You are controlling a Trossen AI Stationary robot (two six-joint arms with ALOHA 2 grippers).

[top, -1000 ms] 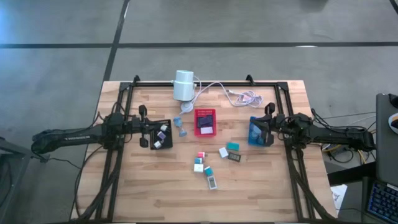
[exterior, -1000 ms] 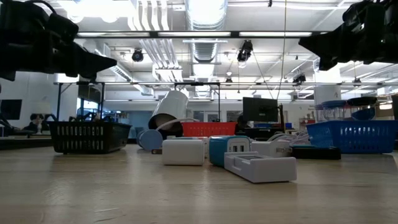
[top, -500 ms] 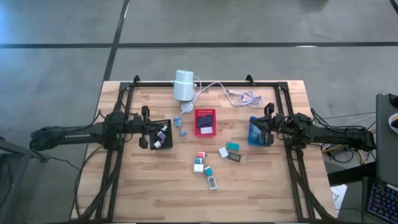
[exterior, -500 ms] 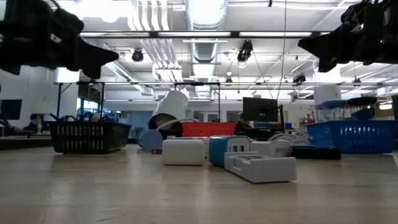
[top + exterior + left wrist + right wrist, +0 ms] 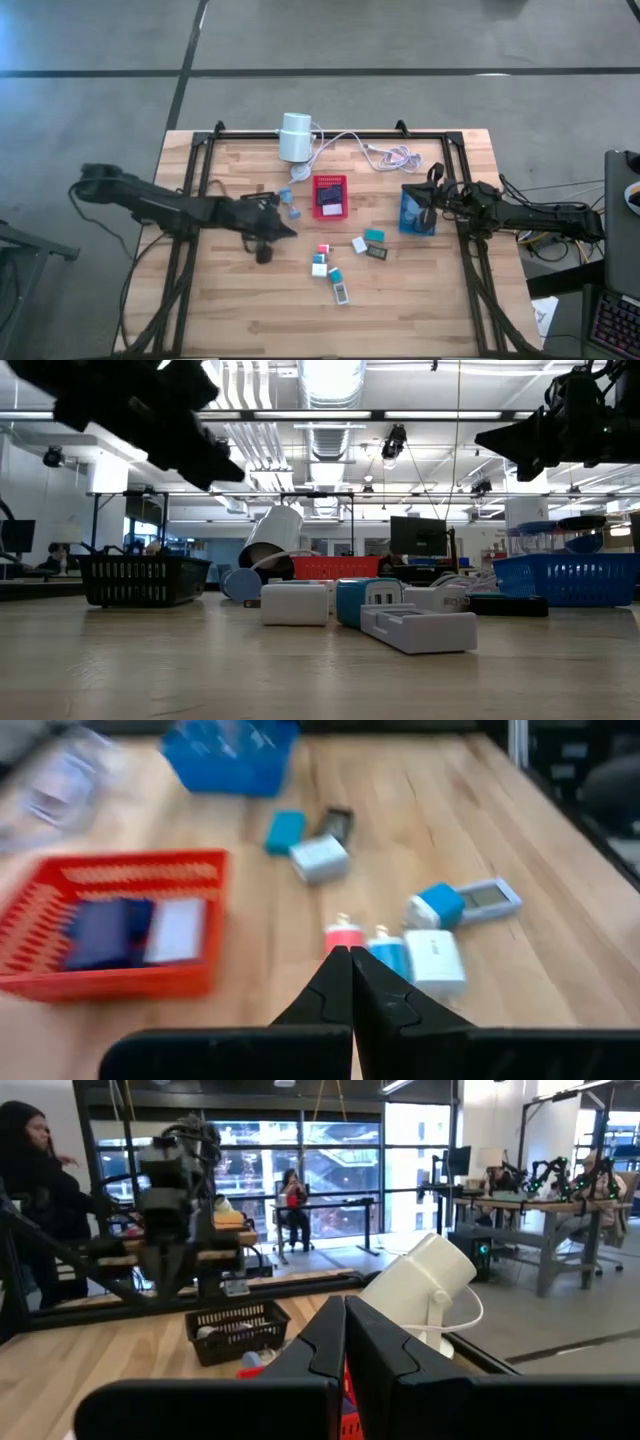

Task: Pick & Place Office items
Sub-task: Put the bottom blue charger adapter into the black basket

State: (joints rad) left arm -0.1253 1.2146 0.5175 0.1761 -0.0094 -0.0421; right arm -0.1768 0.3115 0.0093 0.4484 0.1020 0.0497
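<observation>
Since the earlier frame the left gripper has been swung away from the black tray, now largely hidden beneath the arm in the high view, and is held just short of the red tray, its fingers pressed together on nothing. Beyond the red tray, toward the worktop's near edge, the office items are seen scattered loose. Beside the red tray, the right gripper is held over the blue tray, fingers likewise closed and empty.
</observation>
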